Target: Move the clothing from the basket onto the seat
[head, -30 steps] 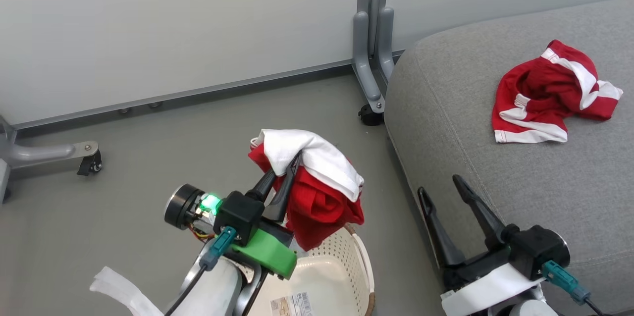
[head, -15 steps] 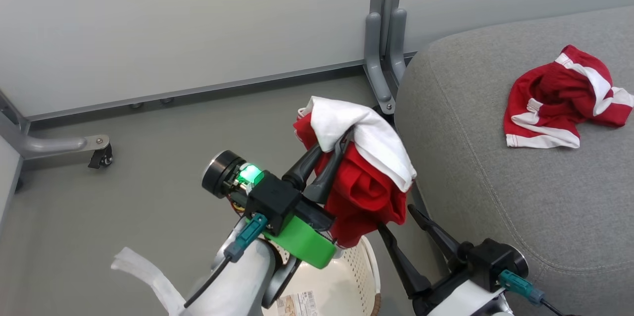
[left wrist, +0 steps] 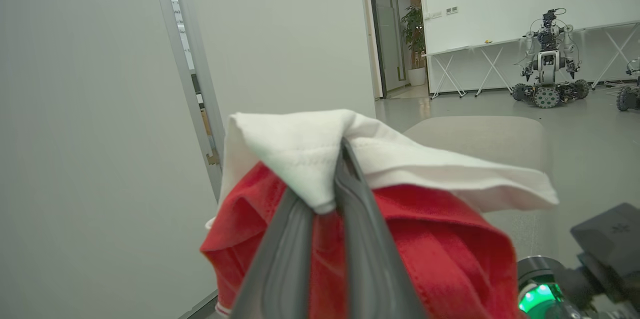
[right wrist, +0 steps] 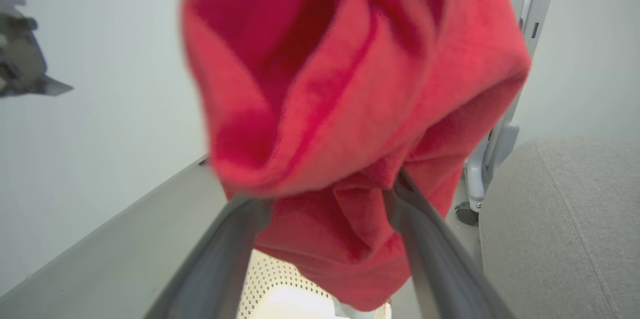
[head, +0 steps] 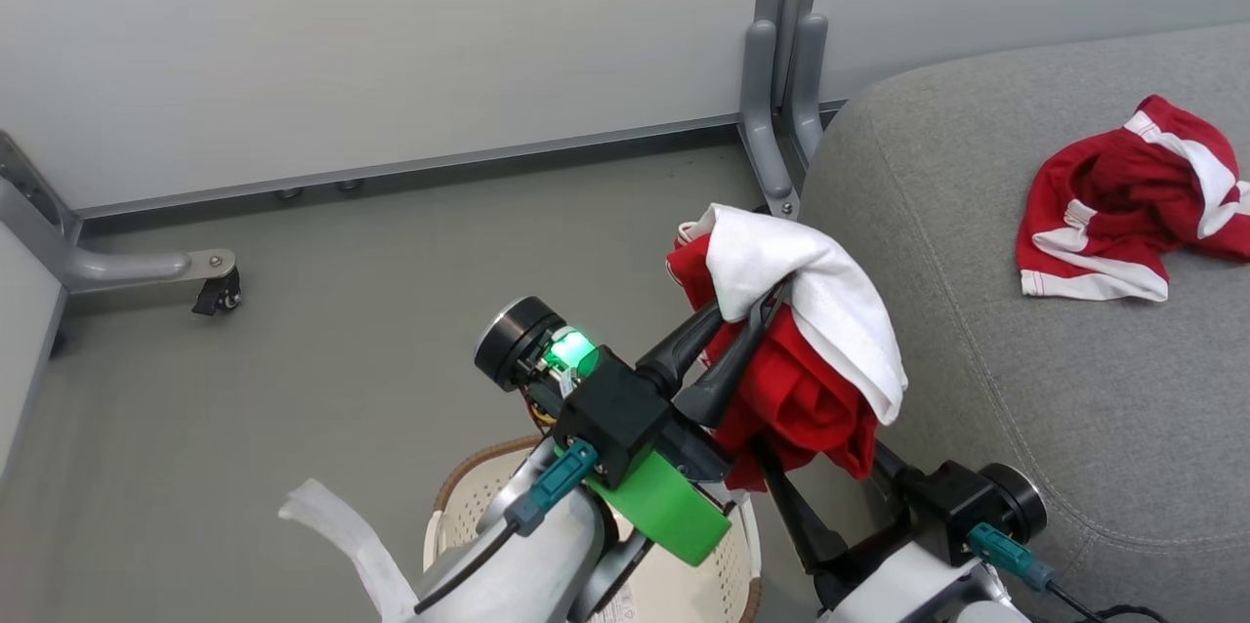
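Left tool (head: 757,299) holds a red-and-white garment (head: 830,311) beside the seat (head: 977,379).
It pinches the cloth tight, raised just right of the basket (head: 451,516) at the seat's left edge; right tool (right wrist: 325,191) gapes wide below; a second garment (head: 1113,213) lies far right on the seat.

Two red garments (head: 791,389) (head: 1113,203), one basket (head: 457,518), one seat (head: 1025,389), two tools (head: 750,309) (right wrist: 327,191)

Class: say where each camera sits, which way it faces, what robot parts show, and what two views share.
Head view: on the head, facing down at basket, seat; shows left gripper and right gripper.
Left wrist view: along the shut left gripper, at the held garment.
Right wrist view: along the open right gripper, toward basket and wall.
Shared: the held garment.
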